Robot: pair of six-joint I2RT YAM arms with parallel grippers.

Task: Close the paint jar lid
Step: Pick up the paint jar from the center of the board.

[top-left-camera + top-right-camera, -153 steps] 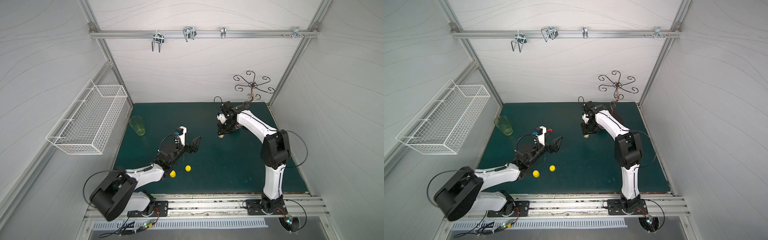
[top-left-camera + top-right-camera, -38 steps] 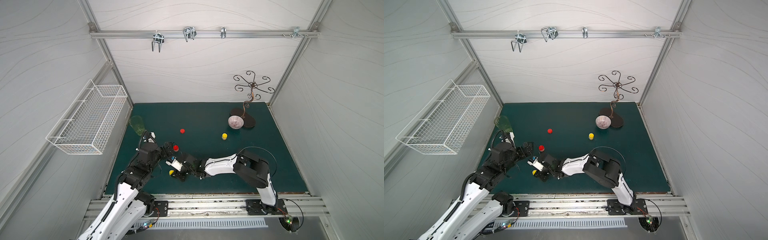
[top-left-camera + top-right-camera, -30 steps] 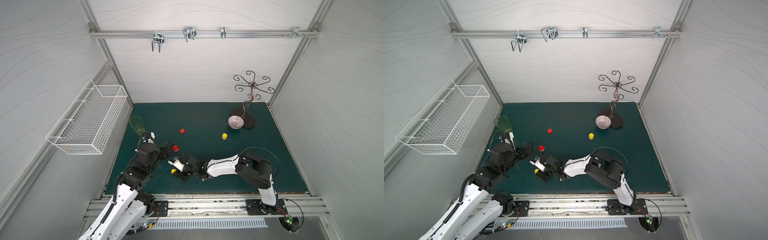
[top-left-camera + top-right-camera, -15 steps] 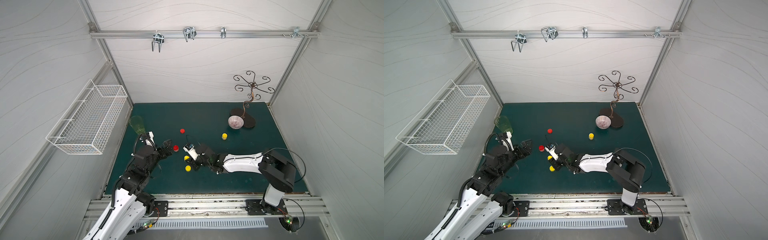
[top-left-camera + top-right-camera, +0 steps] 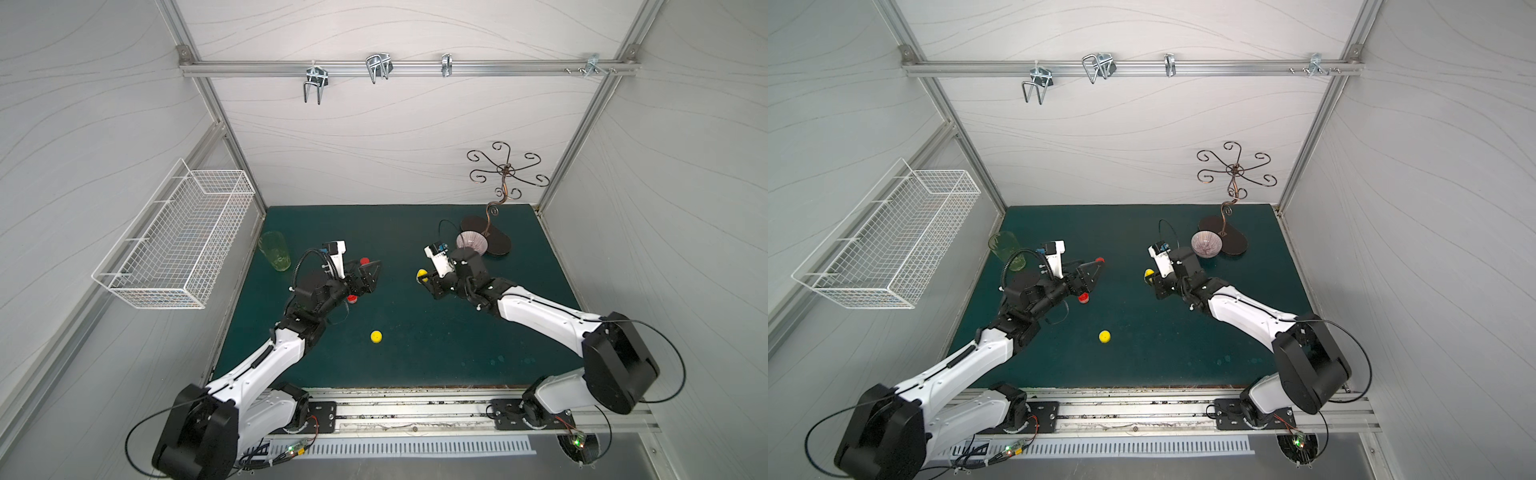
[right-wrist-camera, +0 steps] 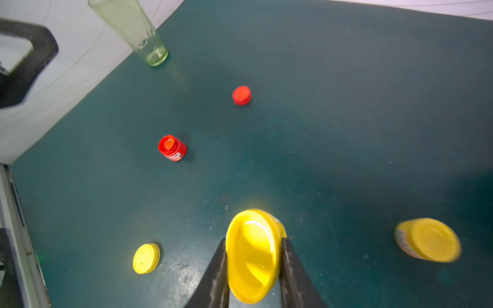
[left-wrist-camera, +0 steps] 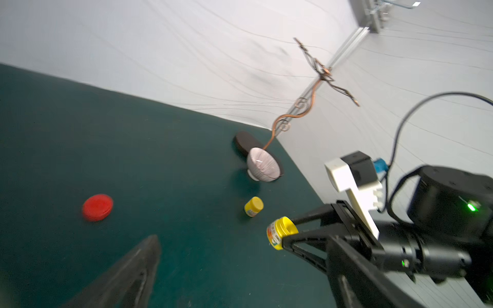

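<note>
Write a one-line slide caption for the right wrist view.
The right claw grips an open yellow paint jar; a loose yellow lid lies on the green mat.

The left gripper [image 5: 371, 276] hangs wide open over the green mat [image 5: 415, 361], between a red lid [image 5: 365, 261] and a red jar [image 5: 352, 298]. The right gripper [image 5: 427, 280] pinches a yellow jar [image 5: 422, 274]. A yellow lid [image 5: 376, 336] lies alone nearer the front, well apart from both grippers.
</note>
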